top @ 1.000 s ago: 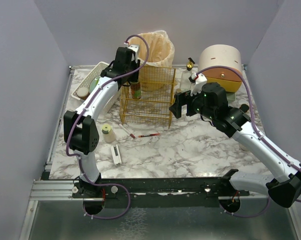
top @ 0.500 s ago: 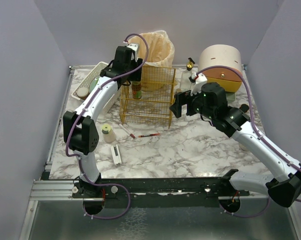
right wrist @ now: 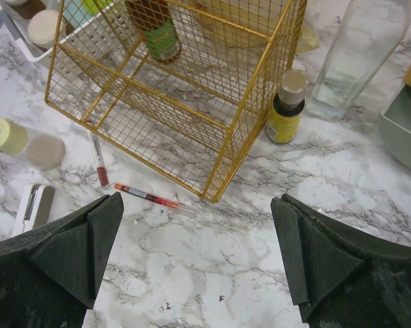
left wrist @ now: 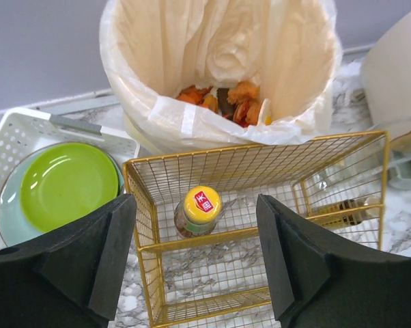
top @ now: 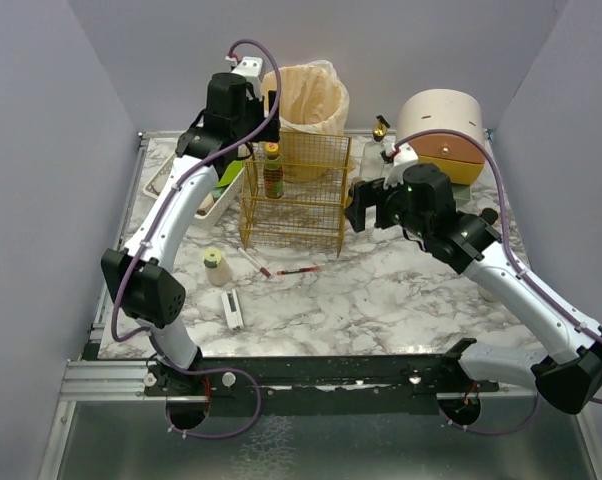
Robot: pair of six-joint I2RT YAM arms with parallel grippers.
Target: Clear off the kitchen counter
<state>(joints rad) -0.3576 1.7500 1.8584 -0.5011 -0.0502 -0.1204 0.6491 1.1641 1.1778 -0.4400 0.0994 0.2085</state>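
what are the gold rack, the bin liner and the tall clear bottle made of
Gold rack: seemingly thin metal wire with a shiny gold coating, joined in a fine grid.
Bin liner: thin translucent plastic film, creased and folded over the rim.
Tall clear bottle: probably glass, see-through with glints; clear plastic is possible.

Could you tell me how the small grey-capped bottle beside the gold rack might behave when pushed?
The small bottle stands upright on a narrow base, so a high push would probably tip it. Being round, it would likely roll once down. It looks glossy, so perhaps slippery.
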